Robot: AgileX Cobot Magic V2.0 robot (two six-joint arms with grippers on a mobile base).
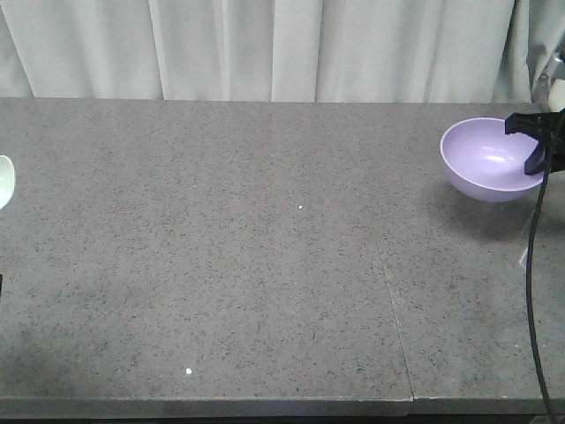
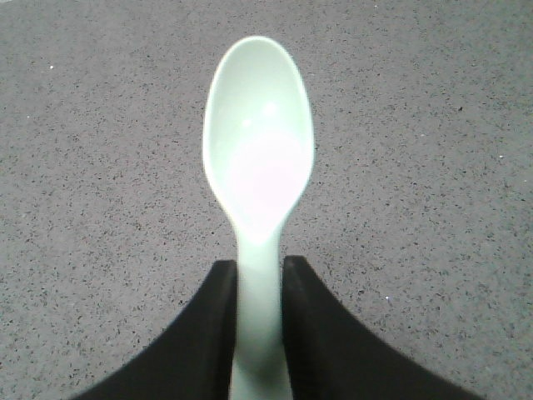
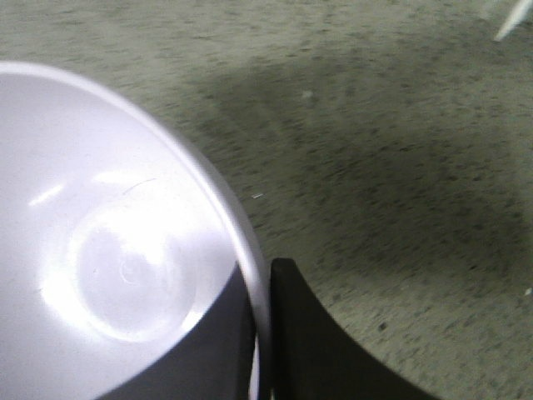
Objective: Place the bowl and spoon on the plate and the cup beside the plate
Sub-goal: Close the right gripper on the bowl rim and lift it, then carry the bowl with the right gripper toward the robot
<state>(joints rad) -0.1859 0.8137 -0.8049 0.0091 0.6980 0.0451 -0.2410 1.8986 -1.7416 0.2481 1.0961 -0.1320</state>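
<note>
The lavender bowl [image 1: 488, 159] hangs above the grey table [image 1: 265, 265] at the far right, tilted, casting a shadow below it. My right gripper [image 1: 535, 141] is shut on its right rim, one finger inside and one outside; in the right wrist view the bowl [image 3: 108, 250] fills the left and the gripper [image 3: 262, 333] pinches the rim. The mint-green spoon [image 2: 258, 158] is held by its handle in my left gripper [image 2: 260, 325], bowl end pointing away. In the front view only the spoon's tip [image 1: 4, 179] shows at the left edge. Plate and cup are out of view.
A seam [image 1: 395, 327] runs across the tabletop right of centre. A pale curtain [image 1: 265, 44] hangs behind the table's far edge. A black cable [image 1: 531, 291] drops from the right arm at the right side.
</note>
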